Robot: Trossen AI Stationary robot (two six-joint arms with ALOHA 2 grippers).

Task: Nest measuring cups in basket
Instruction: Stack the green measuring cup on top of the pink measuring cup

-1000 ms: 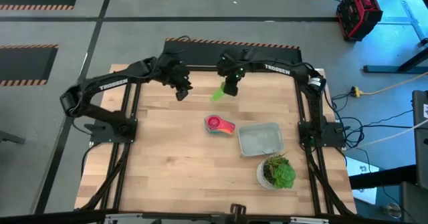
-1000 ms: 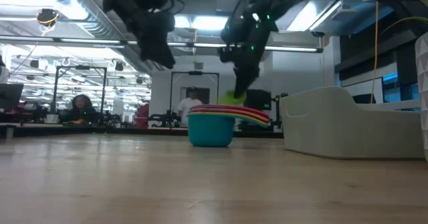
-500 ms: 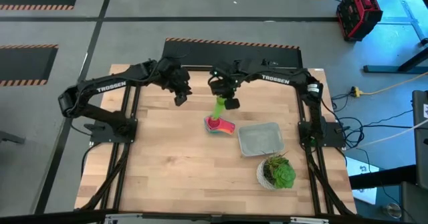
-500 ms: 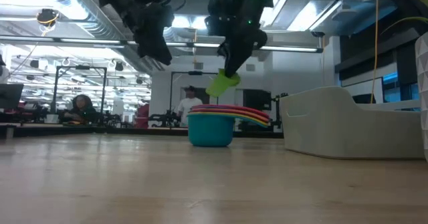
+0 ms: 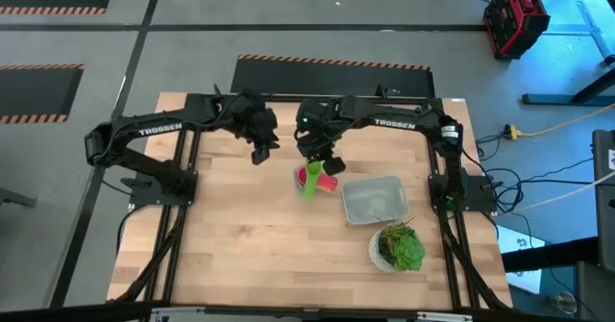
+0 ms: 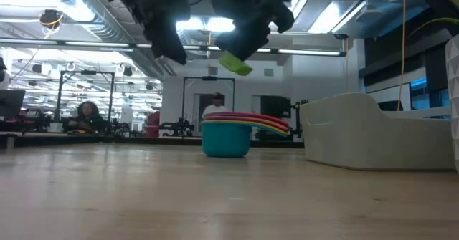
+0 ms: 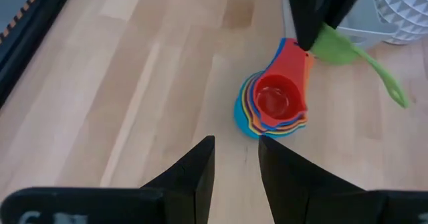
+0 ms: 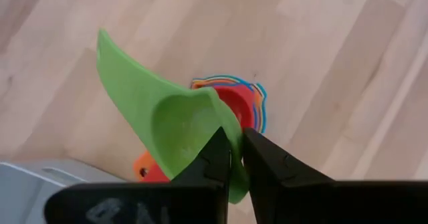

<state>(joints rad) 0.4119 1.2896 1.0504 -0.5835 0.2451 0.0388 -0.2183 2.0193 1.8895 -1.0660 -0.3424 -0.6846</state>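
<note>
Now green cup [image 8: 179, 136] between right jaws.

Light wooden table [image 5: 240, 235], nested stack of measuring cups [image 5: 317, 180], gray basket [image 5: 375, 201], white plant pot [image 5: 397, 248]

Both arms raised mid-worktop, elbows out, wrists angled toward each other

The right gripper [image 5: 323, 159] hangs with its jaws pinched on the rim of the green measuring cup [image 8: 175, 127]. The left gripper [image 5: 260, 152] hovers beside it, jaws slightly parted, holding nothing.
</note>
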